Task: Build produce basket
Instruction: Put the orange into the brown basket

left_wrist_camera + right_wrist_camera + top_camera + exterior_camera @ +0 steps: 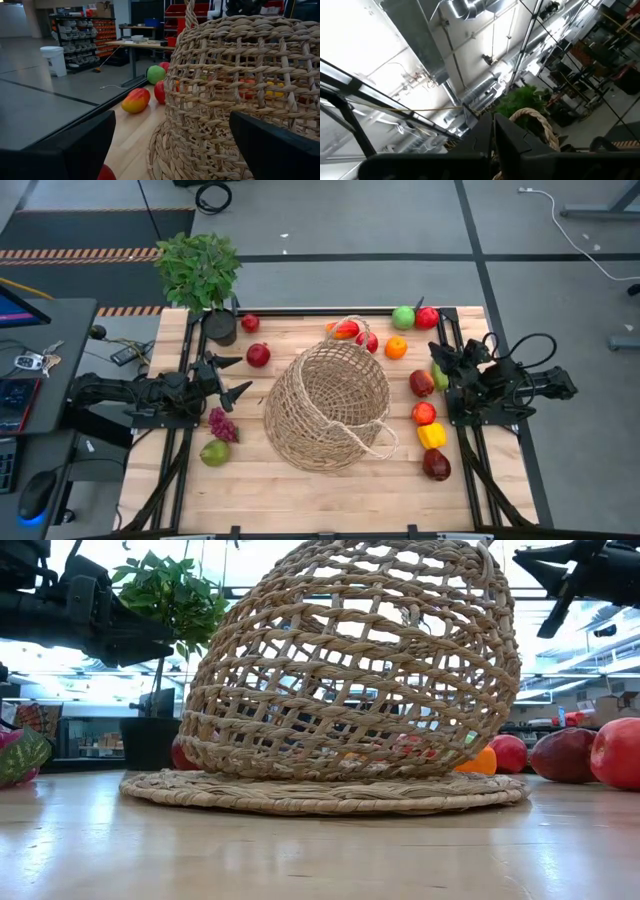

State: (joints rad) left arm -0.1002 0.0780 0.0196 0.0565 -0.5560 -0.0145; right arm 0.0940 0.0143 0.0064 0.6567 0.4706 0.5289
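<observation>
The basket (328, 406) lies tipped over at the worktop (300, 490) centre, produce (423, 383) scattered around it. At nine o'clock the left gripper (230, 376) gapes, empty; at three o'clock the right gripper (437, 357) is clenched, holding nothing.

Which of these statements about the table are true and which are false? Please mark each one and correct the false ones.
1. The basket lies tipped on its side in the middle of the table. True.
2. The left tool is shut on a red fruit. False: its fingers stand open and hold nothing, pointing toward the basket.
3. The yellow pepper lies on the right arm's side of the basket. True.
4. Several fruits are already inside the basket. False: in the high view the produce lies on the table around it.
5. The right tool is open. False: it is shut, holding nothing.
6. The potted plant stands at the far corner on the left arm's side. True.
</observation>
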